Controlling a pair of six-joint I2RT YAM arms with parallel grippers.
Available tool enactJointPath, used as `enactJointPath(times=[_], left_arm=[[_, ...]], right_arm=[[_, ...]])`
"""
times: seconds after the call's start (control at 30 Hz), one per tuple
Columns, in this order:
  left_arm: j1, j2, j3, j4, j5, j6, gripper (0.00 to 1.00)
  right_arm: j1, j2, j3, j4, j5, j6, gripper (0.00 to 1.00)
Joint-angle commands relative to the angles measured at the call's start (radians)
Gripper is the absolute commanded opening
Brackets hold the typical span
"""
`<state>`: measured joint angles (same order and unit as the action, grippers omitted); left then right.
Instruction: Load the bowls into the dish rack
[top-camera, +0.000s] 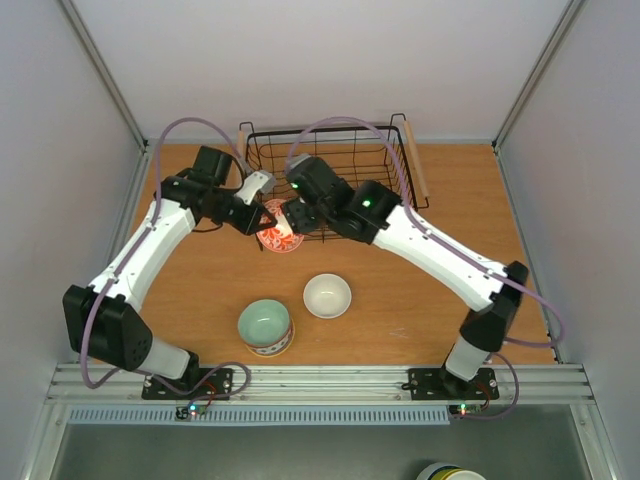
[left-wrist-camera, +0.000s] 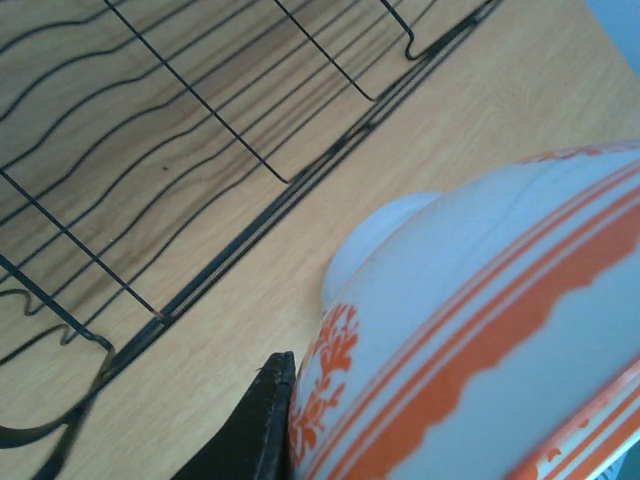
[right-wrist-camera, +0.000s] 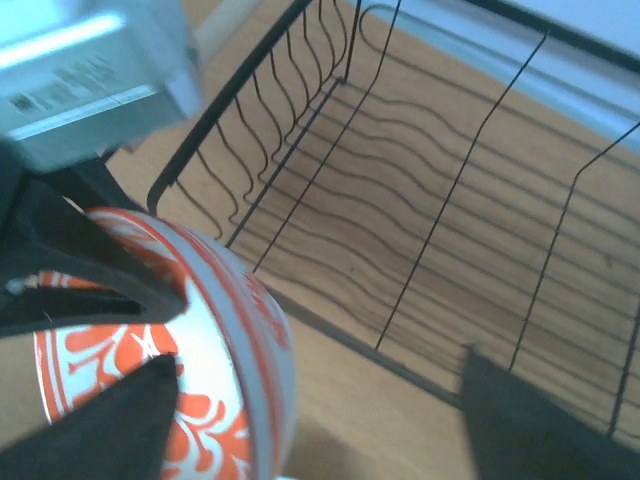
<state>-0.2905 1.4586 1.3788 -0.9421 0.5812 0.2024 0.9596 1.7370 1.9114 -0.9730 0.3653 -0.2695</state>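
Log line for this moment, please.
left hand: grips red-and-white bowl | right hand: open at its rim | dish rack: no bowls seen | green bowl, white bowl: on table

White ceramic bowl with orange-red bands and leaf motifs (left-wrist-camera: 480, 330) beside a black wire dish rack (left-wrist-camera: 330, 157)

The bowl fills the lower right, tilted, its outer wall facing the camera; a black finger (left-wrist-camera: 255, 430) at the bottom edge touches its patterned side; the rack's wavy floor wires and low edge cross the upper left; light wooden tabletop (left-wrist-camera: 520, 100) shows between rack and bowl.
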Motion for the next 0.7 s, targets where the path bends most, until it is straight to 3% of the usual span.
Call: enactJointPath(times=[0.0,0.17,0.27,0.43,0.67], left_arm=[[-0.006,-0.068,-0.031,0.029,0.066,0.067,0.0],[0.005,-0.131,-0.091,0.109,0.161,0.064,0.01],[0.015,-0.151,-0.112,0.125,0.27,0.067,0.0],[0.036,-0.147,-0.12,0.113,0.466,0.086,0.0],[0.086,-0.107,-0.095,0.069,0.63,0.099,0.01]], right_arm=[[-0.076,-0.189,-0.201,0.189,-0.257,0.042,0.97],[-0.241,-0.329,-0.43,0.39,-0.725,0.152,0.99],[-0.284,-0.366,-0.514,0.484,-0.916,0.188,0.99],[-0.291,-0.358,-0.576,0.594,-1.108,0.208,0.99],[-0.291,-0.359,-0.627,0.654,-1.18,0.222,0.99]])
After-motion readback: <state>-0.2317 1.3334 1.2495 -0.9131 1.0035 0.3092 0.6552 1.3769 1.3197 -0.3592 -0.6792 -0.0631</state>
